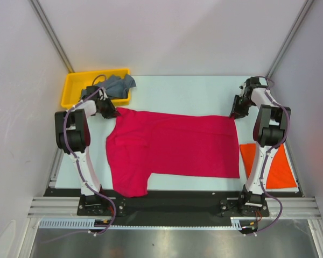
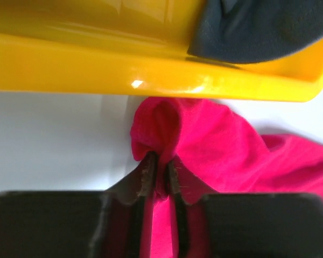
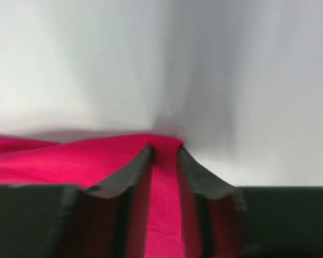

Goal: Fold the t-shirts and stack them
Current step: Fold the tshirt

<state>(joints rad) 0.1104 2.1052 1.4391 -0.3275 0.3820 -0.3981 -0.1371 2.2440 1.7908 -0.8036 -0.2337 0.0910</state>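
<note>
The crimson-pink t-shirt [image 1: 172, 145] lies spread across the table, one sleeve hanging toward the near edge. My left gripper [image 1: 110, 110] is shut on its far left corner, a bunched fold [image 2: 161, 129] pinched between the fingers next to the tray. My right gripper [image 1: 235, 113] is shut on its far right corner [image 3: 164, 148]. The orange-red t-shirt [image 1: 277, 166] lies folded at the near right, partly behind the right arm. The grey-blue t-shirt [image 1: 116, 86] lies crumpled in the yellow tray and shows in the left wrist view [image 2: 264, 27].
The yellow plastic tray [image 1: 72, 86] stands at the far left corner, its wall [image 2: 97, 70] just beyond my left fingers. White enclosure walls surround the table. The table's near edge runs along the arm bases.
</note>
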